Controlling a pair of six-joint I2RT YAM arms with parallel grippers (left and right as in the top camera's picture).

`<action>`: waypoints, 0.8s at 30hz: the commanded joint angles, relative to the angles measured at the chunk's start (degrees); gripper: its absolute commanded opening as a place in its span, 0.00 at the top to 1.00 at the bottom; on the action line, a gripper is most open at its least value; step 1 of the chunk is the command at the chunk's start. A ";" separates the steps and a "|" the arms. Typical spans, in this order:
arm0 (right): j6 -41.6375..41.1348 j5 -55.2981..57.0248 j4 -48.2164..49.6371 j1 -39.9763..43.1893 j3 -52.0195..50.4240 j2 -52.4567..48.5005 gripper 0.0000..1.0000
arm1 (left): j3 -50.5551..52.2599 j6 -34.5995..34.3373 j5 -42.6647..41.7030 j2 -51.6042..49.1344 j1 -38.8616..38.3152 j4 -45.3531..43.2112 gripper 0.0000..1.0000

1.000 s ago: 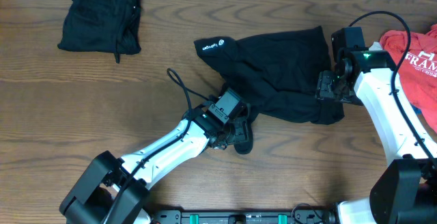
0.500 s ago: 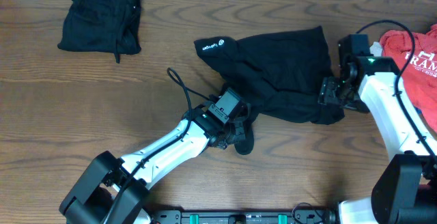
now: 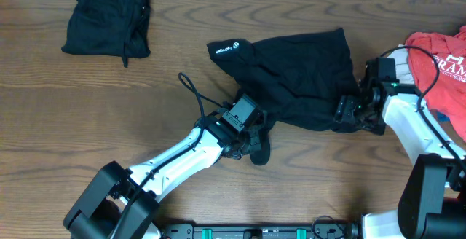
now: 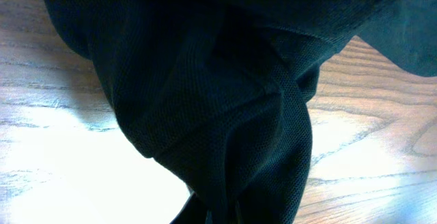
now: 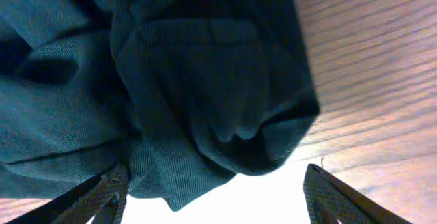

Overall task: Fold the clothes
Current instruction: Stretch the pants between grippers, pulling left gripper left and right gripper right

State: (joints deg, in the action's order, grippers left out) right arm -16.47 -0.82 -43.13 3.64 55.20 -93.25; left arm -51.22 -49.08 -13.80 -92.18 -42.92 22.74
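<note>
Crumpled black knit garment (image 3: 298,71) mid-table on brown wooden table (image 3: 87,122) | left gripper (image 3: 255,143) clenched on its near-left fold, cloth bunched | right gripper (image 3: 346,114) at its near-right corner, fingers (image 5: 334,197) spread apart, gripping nothing | folded black garment (image 3: 108,17) far left | red shirt (image 3: 440,57) far right

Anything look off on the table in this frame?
The black garment lies bunched, not flat; its lower edge twists into a rope at the left gripper. Nothing looks spilled or damaged.
</note>
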 commanded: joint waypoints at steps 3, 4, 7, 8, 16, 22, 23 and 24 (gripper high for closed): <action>0.85 -4.26 2.99 0.22 -2.10 0.90 0.24 | 0.07 1.01 -0.13 -0.35 -0.20 0.50 0.91; 0.83 -4.70 3.80 0.20 -2.51 0.90 0.25 | 0.07 1.01 -0.13 -0.35 -0.20 0.50 0.91; 0.66 -5.49 6.29 0.20 -4.02 0.90 0.29 | 0.07 1.03 -0.13 -0.35 -0.20 0.50 0.91; 0.66 -5.46 7.17 0.22 -4.66 0.90 0.30 | 0.07 1.01 -0.13 -0.35 -0.20 0.50 0.91; 0.68 -5.44 10.62 0.20 -6.25 0.90 0.38 | 0.07 1.36 -0.15 -0.35 -0.20 0.50 0.91; 0.46 -5.49 10.60 0.20 -6.25 0.87 0.91 | 0.04 3.67 -0.37 -0.28 -0.20 0.50 0.94; 0.20 -5.51 10.56 0.20 -6.25 0.87 0.99 | 0.04 4.39 -0.42 -0.22 -0.20 0.52 0.94; 0.20 -5.73 10.58 0.20 -6.25 0.90 0.99 | 0.00 5.09 -0.55 0.02 -0.20 0.57 0.94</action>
State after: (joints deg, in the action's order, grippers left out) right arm -16.05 -6.09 -32.49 3.64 49.41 -93.23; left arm -51.22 -47.00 -13.82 -92.18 -42.92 22.92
